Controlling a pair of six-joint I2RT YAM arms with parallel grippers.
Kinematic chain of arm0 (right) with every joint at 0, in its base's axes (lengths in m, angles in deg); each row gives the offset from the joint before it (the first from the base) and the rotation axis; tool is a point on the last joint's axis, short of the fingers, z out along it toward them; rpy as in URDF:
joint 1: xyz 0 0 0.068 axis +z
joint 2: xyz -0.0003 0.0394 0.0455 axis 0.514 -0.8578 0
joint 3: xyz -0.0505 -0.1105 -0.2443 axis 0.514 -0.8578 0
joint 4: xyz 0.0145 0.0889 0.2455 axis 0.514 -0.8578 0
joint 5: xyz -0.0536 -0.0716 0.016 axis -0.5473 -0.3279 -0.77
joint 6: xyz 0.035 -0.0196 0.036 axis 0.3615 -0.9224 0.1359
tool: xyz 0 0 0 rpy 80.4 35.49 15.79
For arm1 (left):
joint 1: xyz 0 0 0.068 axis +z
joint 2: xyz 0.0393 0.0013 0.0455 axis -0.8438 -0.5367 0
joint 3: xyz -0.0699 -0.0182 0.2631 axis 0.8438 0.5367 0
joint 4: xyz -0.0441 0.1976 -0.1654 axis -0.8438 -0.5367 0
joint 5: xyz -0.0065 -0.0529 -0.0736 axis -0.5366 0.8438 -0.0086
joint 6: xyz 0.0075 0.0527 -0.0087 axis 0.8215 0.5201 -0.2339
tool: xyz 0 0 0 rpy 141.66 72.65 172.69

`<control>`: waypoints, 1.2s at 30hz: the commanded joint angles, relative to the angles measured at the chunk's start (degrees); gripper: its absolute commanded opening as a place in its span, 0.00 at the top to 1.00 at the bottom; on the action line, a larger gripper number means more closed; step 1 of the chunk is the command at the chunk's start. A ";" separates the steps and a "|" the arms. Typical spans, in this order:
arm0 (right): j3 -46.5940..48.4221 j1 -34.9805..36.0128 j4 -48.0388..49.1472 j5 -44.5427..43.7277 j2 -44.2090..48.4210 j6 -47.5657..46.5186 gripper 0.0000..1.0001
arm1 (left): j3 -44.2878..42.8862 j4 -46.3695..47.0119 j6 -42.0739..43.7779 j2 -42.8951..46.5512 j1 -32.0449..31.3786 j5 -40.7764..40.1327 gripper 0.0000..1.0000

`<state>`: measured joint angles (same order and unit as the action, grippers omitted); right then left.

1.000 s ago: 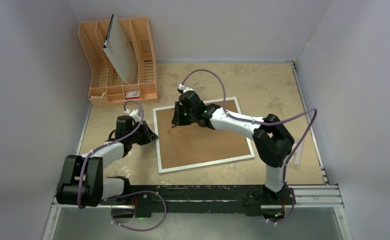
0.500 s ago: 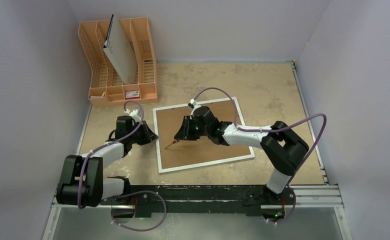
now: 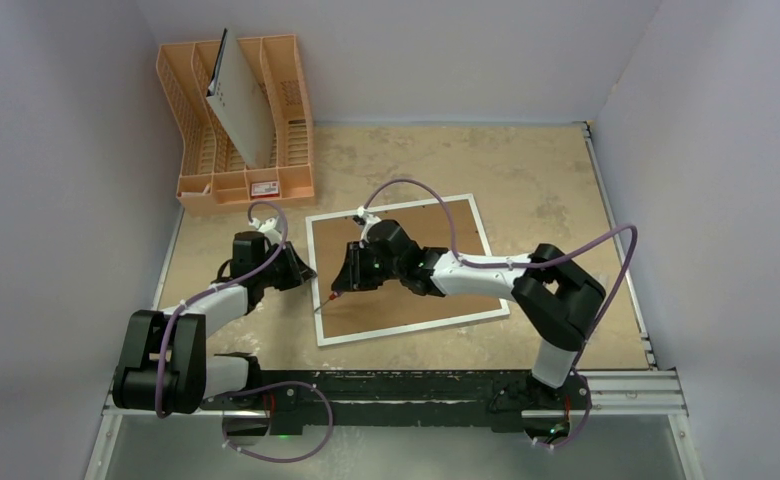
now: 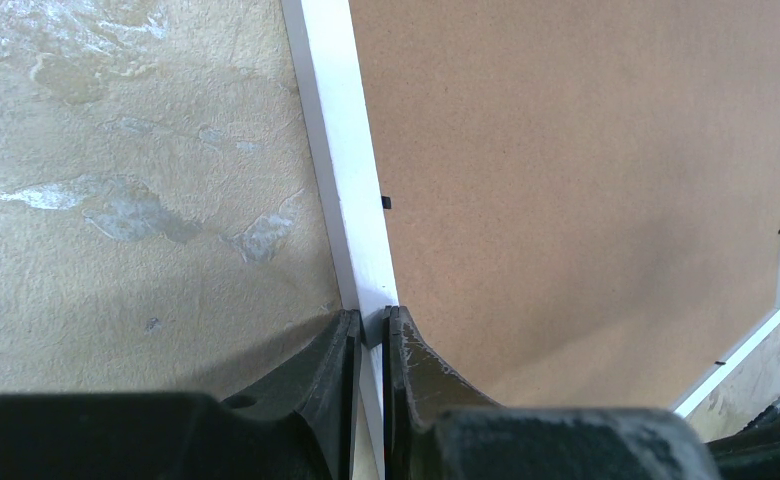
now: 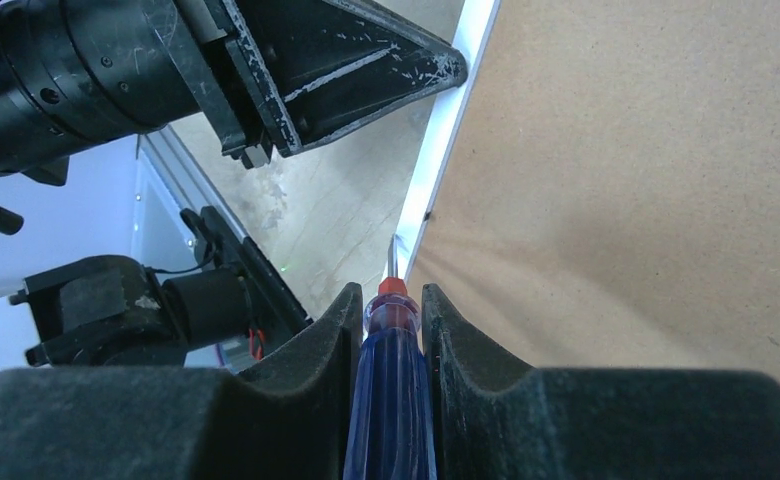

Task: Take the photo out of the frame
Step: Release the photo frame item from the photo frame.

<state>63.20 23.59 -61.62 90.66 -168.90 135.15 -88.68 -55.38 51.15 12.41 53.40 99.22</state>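
Seen from above, a large flat frame (image 3: 396, 312) lies face down on a mottled tan table (image 3: 546, 180), its brown fibreboard back (image 4: 586, 180) facing up inside a narrow white border; the photo cannot be seen in any view and is judged to be shut inside, under that back; the left gripper (image 4: 371, 325) reaches in from the left, its jaws pinching the frame's left white border, one finger outside the border and one over the back; the right gripper (image 5: 393, 300) hangs low over the left part of the frame, its jaws pressed on a screwdriver (image 5: 391, 380) with a blue handle and red collar; the thin blade points at the seam where back meets border, near a small black retaining tab (image 5: 426, 214), though whether the tip touches cannot be told; an orange rack (image 3: 266, 185) holding a grey-white board (image 3: 238, 105) stands at the far left, well apart

Likely step: working the blade at the tabs to free the back, so the task looks early; risks: the blade could skid across the smooth fibreboard and miss the tab, or dig in and gouge the board or the print beneath; hard levering could drag the frame out of the left pinch; the two grippers are close together, so a slip could knock one into the other
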 commanded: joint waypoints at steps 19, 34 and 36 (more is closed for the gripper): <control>3.81 -0.02 -7.55 -5.26 2.66 -5.29 1.00 | 1.39 -3.24 2.06 -1.41 -0.43 -0.86 1.00; 8.42 0.80 -7.79 -6.34 -1.99 -7.08 1.00 | 1.49 -3.38 1.86 -0.88 -0.43 -0.73 1.00; 9.69 1.96 -9.65 -7.89 -2.06 -7.99 1.00 | 1.43 -3.21 1.32 -0.88 -0.43 -0.76 1.00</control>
<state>69.43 23.88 -69.21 85.69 -170.49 129.34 -88.68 -55.36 51.13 12.46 53.40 99.24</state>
